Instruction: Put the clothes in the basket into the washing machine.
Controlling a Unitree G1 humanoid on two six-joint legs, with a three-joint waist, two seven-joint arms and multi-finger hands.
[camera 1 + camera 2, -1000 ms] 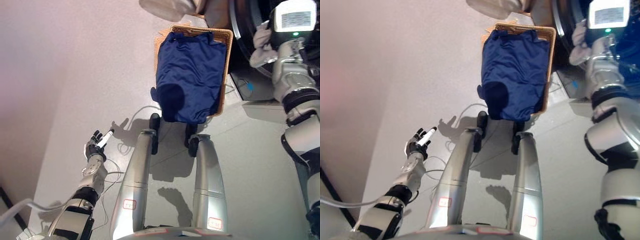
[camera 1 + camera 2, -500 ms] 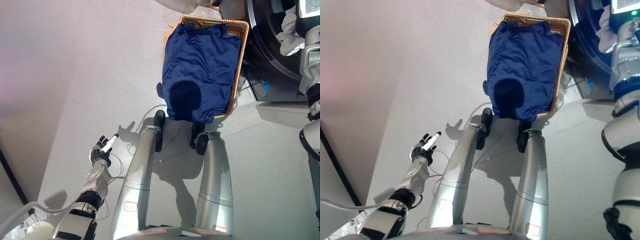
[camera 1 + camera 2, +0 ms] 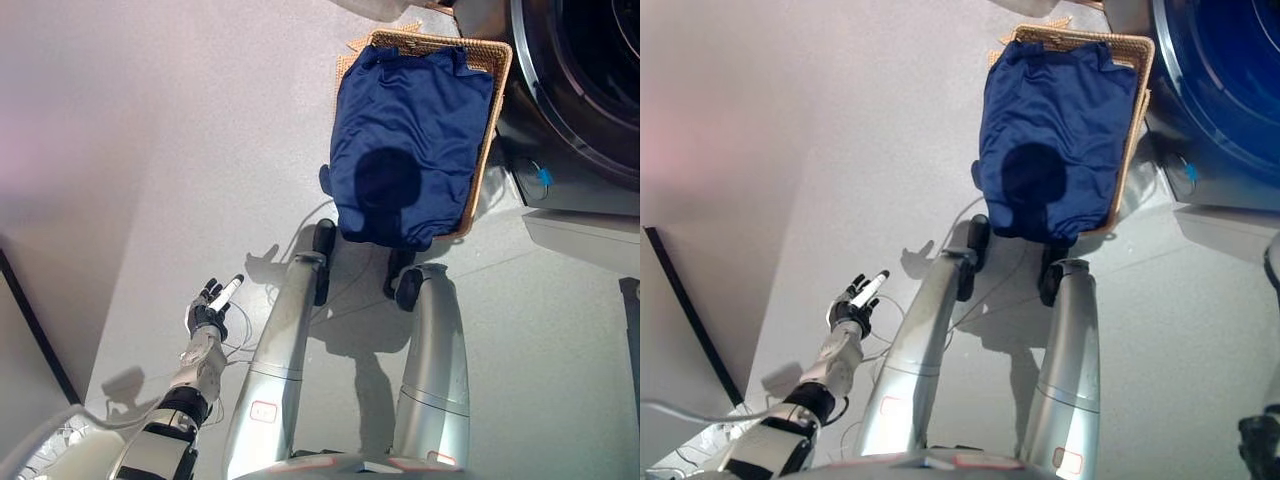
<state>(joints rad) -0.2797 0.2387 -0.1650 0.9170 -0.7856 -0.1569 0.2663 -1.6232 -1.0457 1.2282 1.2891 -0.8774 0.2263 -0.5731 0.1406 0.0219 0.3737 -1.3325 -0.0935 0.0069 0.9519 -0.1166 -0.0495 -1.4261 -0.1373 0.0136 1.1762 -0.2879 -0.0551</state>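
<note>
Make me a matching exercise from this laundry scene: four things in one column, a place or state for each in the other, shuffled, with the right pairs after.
Things:
1. blue garment
2. wicker basket
3. washing machine
4. left hand

Places or states:
A. at the view's upper right, beside the basket
B. low on the left above the floor, fingers straight, holding nothing
C. draped over the basket, one end hanging past its near edge
D. on the floor, almost covered by cloth

Pairs: 1-C, 2-D, 3-A, 4-B
</note>
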